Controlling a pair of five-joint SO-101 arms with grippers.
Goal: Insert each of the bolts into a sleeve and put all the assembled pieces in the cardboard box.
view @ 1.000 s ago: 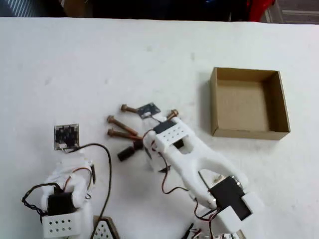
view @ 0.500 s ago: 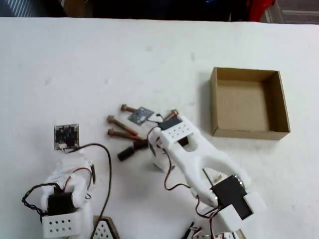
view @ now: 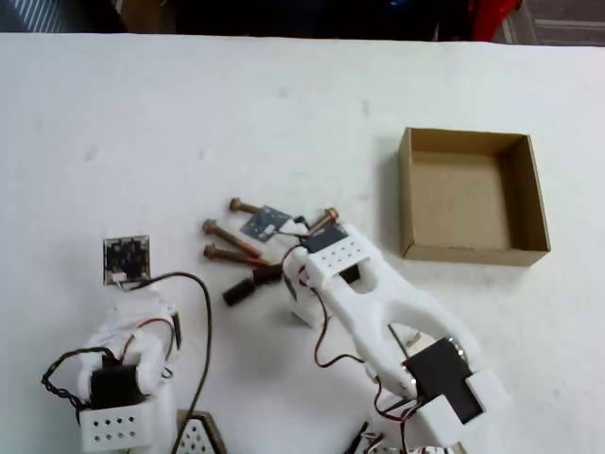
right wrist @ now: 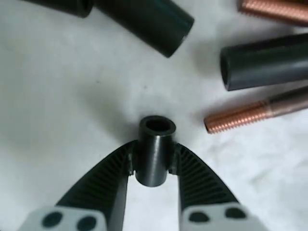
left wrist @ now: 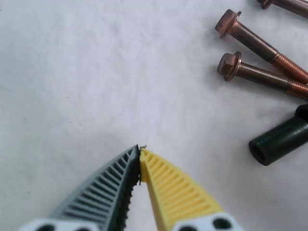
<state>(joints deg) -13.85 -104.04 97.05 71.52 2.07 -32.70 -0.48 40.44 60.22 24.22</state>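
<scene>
My right gripper (right wrist: 154, 153) is shut on a short black sleeve (right wrist: 155, 142), held upright just above the table. Two more black sleeves (right wrist: 149, 17) (right wrist: 264, 62) and the threaded end of a copper bolt (right wrist: 238, 119) lie right beyond it. From above, the right arm (view: 333, 253) stands over the pile, with copper bolts (view: 230, 236) (view: 324, 218) and a black sleeve (view: 248, 284) around it. The left arm (view: 123, 364) sits folded at the near left. Its gripper (left wrist: 139, 150) is shut and holds nothing, a short way from two bolts (left wrist: 257, 39) (left wrist: 262, 76) and a sleeve (left wrist: 279, 141).
The cardboard box (view: 470, 252) stands open and empty at the right, past the right arm. Black and coloured cables (view: 203, 322) trail near the front edge by the arm bases. The far strip of the white table (view: 236, 104) is bare.
The right arm's wrist has drawn slightly back and to the right over the pile, and its small camera board has swung left. The left arm has not moved.
</scene>
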